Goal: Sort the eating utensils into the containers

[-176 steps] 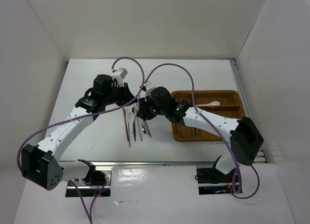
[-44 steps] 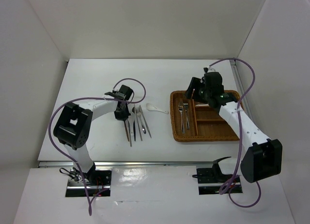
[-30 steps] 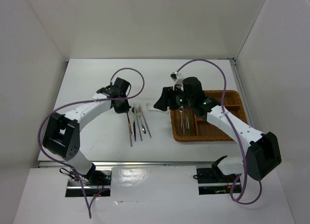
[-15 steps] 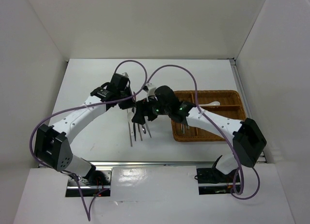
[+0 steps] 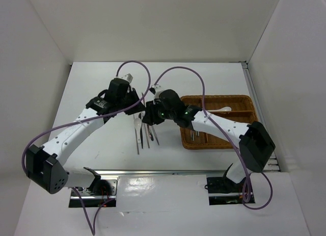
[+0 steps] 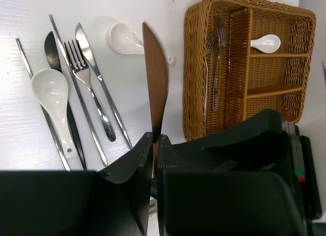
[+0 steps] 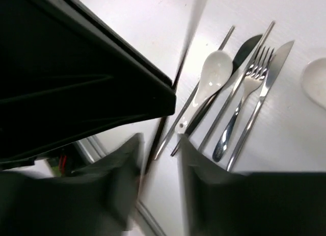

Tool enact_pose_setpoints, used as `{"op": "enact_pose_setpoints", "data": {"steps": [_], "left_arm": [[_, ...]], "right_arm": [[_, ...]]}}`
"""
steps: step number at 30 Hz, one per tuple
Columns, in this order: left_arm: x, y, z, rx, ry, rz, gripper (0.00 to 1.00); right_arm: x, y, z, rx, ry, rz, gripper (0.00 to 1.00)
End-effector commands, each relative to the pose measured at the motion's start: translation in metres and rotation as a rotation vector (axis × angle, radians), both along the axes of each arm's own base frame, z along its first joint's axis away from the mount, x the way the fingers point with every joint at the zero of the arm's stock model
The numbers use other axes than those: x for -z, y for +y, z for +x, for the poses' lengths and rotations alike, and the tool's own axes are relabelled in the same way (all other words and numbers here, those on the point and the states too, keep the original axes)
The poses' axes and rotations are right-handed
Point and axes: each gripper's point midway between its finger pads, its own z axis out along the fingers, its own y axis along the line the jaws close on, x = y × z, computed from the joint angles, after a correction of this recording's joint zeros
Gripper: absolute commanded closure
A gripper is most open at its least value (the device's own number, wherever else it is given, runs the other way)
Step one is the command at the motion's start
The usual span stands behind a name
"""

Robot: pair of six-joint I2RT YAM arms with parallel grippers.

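Over the last second and a half the right arm has swung away from the tray [image 5: 219,97] and met the left arm above the row of loose utensils. The brown knife [image 6: 155,78] that lay at the row's left end is now off the bench [image 5: 219,78] — the left tool [image 6: 154,140] is clamped on its handle, blade pointing away from the wrist. The right tool [image 7: 159,144] hangs just beside it with its jaws apart. A thin blurred strip runs through the gap, and I cannot tell whether the fingers touch it.

Under both tools the row lies on the bench, side by side: two thin sticks [image 6: 24,60], a dark knife [image 6: 49,45], a soup spoon [image 6: 51,90] bowl up, a fork [image 6: 81,68] and a silver knife [image 6: 94,68]. A second soup spoon [image 6: 122,38] lies apart from them, partly hidden behind the brown blade. In the tray — to the right of the row — two forks [image 6: 216,47] lie in the long section, and a third soup spoon [image 6: 266,43] lies in one of the short ones.
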Motion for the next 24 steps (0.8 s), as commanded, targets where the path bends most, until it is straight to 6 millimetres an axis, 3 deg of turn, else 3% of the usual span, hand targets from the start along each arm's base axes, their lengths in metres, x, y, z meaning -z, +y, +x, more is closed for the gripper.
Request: {"op": "enact_pose_setpoints", "data": {"steps": [1, 5, 9, 10, 13, 15, 17, 18, 19, 20, 24], "left_arm": [[-0.013, -0.007, -0.003, 0.010, -0.037, -0.074, 0.83], [-0.007, -0.009, -0.003, 0.017, -0.026, -0.074, 0.79], [0.007, 0.007, -0.002, -0.051, 0.008, 0.007, 0.57], [0.004, 0.015, 0.001, -0.084, 0.003, 0.038, 0.48], [0.006, 0.028, 0.005, -0.141, -0.004, 0.093, 0.33], [0.006, 0.043, 0.007, -0.184, 0.004, 0.108, 0.28], [0.006, 0.054, 0.013, -0.223, 0.002, 0.115, 0.25], [0.016, 0.064, 0.017, -0.243, 0.021, 0.133, 0.25], [0.017, 0.067, 0.021, -0.255, 0.021, 0.133, 0.25], [0.021, 0.069, 0.023, -0.259, 0.034, 0.132, 0.25], [0.032, 0.078, 0.032, -0.279, 0.049, 0.140, 0.25]], "right_arm": [[-0.011, 0.013, 0.009, 0.007, -0.010, 0.032, 0.65], [-0.009, 0.013, 0.012, 0.051, 0.022, 0.037, 0.94], [0.010, -0.012, 0.024, 0.231, 0.073, -0.051, 1.00], [0.004, -0.022, 0.031, 0.275, 0.068, -0.048, 1.00], [0.013, -0.076, 0.050, 0.468, 0.115, -0.097, 1.00], [0.010, -0.121, 0.072, 0.647, 0.122, -0.102, 1.00], [0.001, -0.160, 0.076, 0.774, 0.134, -0.101, 1.00], [0.001, -0.193, 0.087, 0.910, 0.157, -0.082, 1.00], [-0.003, -0.210, 0.090, 0.979, 0.168, -0.063, 1.00], [-0.003, -0.243, 0.089, 1.092, 0.202, -0.056, 1.00], [0.009, -0.300, 0.077, 1.368, 0.283, 0.008, 1.00]]}}
